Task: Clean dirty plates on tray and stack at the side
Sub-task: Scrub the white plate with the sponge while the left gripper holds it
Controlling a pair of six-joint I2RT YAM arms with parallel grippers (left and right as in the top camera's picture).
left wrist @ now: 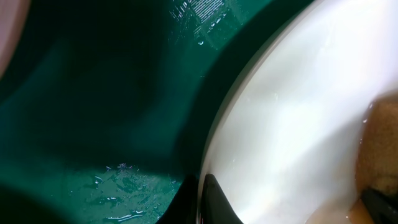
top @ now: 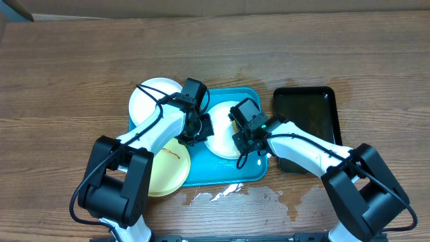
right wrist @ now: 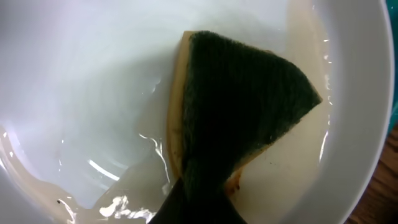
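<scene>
1. Right hand clenched on a sponge, pressed to the wet plate in the tray; left hand pinches that plate's rim.
2. Likely best: keep the rim grip steady and make flat sponge strokes out to the edge.
3. Yellow plate and second white plate overlap the tray's left rim; black tray crowds the right; open worktop lies beyond.

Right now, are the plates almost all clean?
Not yet. Nothing is stacked. The right end effector presses a sponge into one white plate on the tray while the left end effector pinches its rim. The yellow plate shows a smear; the other white plate waits.
</scene>
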